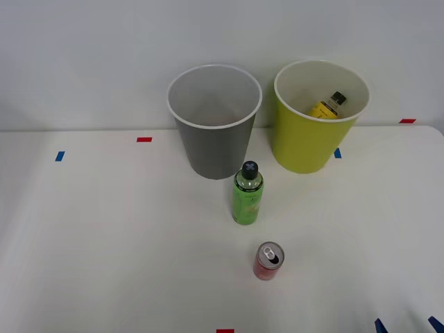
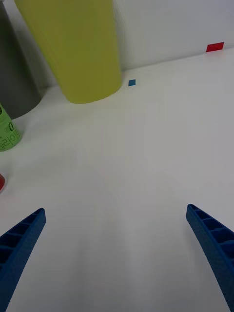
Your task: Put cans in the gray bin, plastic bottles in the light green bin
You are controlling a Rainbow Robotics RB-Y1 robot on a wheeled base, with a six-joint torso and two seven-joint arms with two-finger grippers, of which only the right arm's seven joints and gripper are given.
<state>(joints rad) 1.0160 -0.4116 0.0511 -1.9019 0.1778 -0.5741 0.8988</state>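
A short red can [image 1: 268,261] with a silver top stands near the table's front. Behind it a bright green plastic bottle [image 1: 248,195] with a black cap stands upright, just in front of the gray bin [image 1: 211,149]. The light green bin [image 1: 305,142] stands to the gray bin's right and holds a yellow bottle [image 1: 326,107] lying tilted inside. My right gripper [image 1: 407,324] is at the front right edge, well right of the can. In the wrist view my right gripper [image 2: 115,209] is open over bare table, facing the light green bin [image 2: 78,44], gray bin [image 2: 14,83] and green bottle [image 2: 7,131].
Small red tape marks [image 1: 144,139] and blue tape marks [image 1: 60,156] dot the white table [image 1: 104,243]. A plain wall rises right behind the bins. A blue mark [image 2: 131,83] lies beside the light green bin's base.
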